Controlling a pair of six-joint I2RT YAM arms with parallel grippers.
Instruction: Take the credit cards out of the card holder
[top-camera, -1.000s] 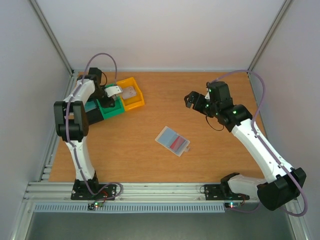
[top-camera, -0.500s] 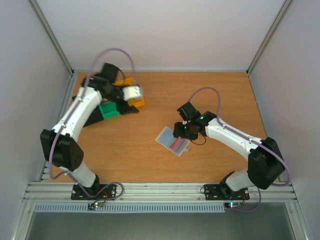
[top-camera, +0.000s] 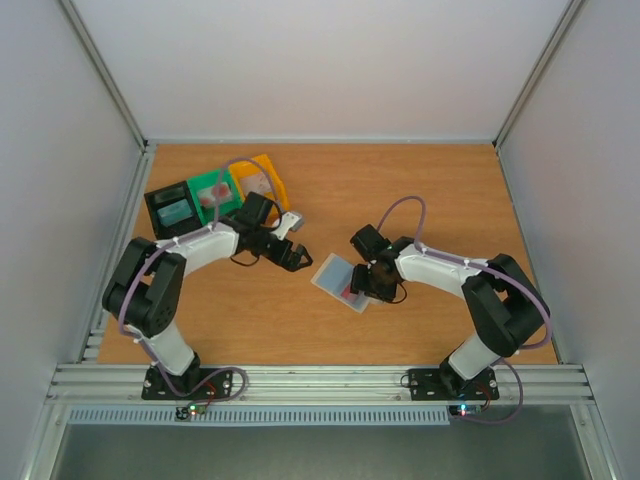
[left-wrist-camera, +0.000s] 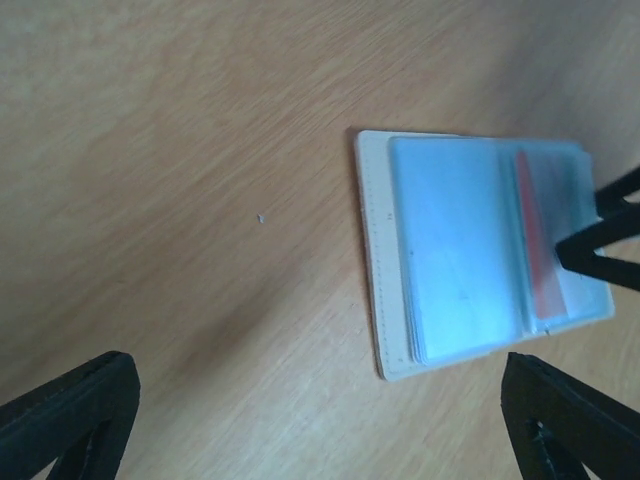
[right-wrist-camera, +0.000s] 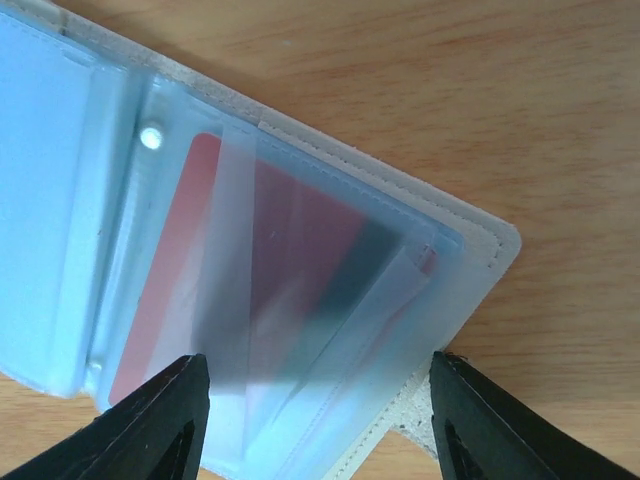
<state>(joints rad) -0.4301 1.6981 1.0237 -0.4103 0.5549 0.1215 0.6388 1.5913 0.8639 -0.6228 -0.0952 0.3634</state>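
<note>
Near the middle of the worktop (top-camera: 430, 190) the card holder (top-camera: 338, 276) lies flat and spread open, w/ the credit cards (top-camera: 350, 291) inside it: the pale blue card (left-wrist-camera: 455, 260) in one pocket, the reddish card (right-wrist-camera: 200, 240) in the pocket nearer the right arm.

The right gripper (top-camera: 367, 283) is directly over the red pocket, fingers part-open and standing on both sides of it. As far as its wrist view shows, nothing is clamped between them. The left gripper (top-camera: 293, 252) hovers just beside the holder's opposite edge, fingers wide apart and empty.

Handling, in my judgement:
- The holder is very light, thin, soft plastic. It will probably slide on the wood or lift together w/ a card if nobody pins it down.
- The cards are stiff but thin and smooth, so slippery, and the sleeve film may cling to them. A flat card gives almost no edge to pinch from above.
- Best hold: one gripper presses the holder down on its border or on the other pocket. The other gripper takes the bare card edge at the pocket mouth and pulls along the pocket, not upward.
- The red looks most uncovered near the fold, but which side the pocket opens I cannot tell for sure.
</note>
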